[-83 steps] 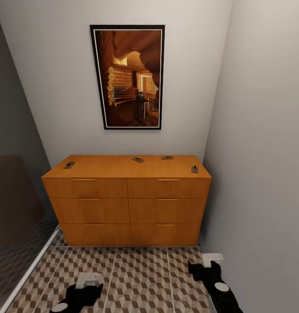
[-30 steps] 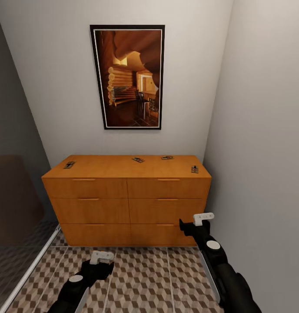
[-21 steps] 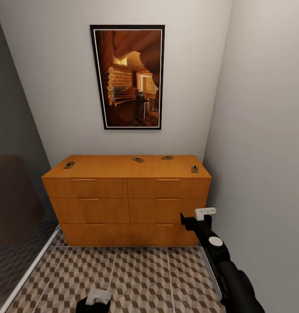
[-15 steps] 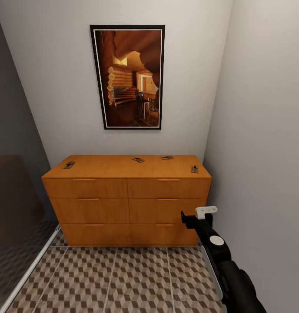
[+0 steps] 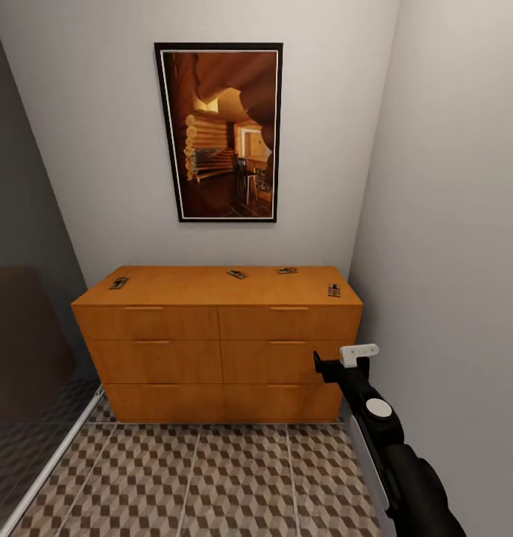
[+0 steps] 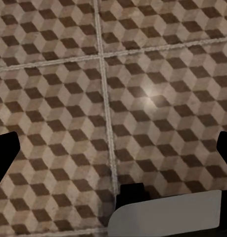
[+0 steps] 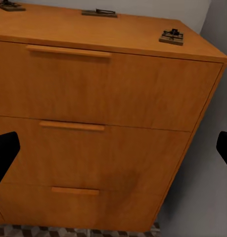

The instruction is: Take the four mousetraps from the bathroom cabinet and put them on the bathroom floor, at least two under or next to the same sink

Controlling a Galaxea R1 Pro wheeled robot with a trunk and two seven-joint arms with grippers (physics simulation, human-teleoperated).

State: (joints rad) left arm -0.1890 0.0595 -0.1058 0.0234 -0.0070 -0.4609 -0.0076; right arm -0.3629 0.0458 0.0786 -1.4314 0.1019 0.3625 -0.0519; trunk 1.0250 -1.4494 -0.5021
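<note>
Right end effector (image 5: 338, 363) open, empty, facing cabinet (image 5: 219, 343); mousetraps (image 5: 236, 274) on top; cube-tiled bathroom floor (image 5: 234, 477).

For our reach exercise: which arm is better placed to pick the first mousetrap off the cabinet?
Probably the right: its hand is raised before the cabinet, below the right-end mousetrap. The left hand faces the bathroom floor.

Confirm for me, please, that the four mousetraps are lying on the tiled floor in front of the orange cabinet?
Not quite: the four mousetraps lie on top of the orange cabinet, not on the tiled floor, as the head view shows.
</note>
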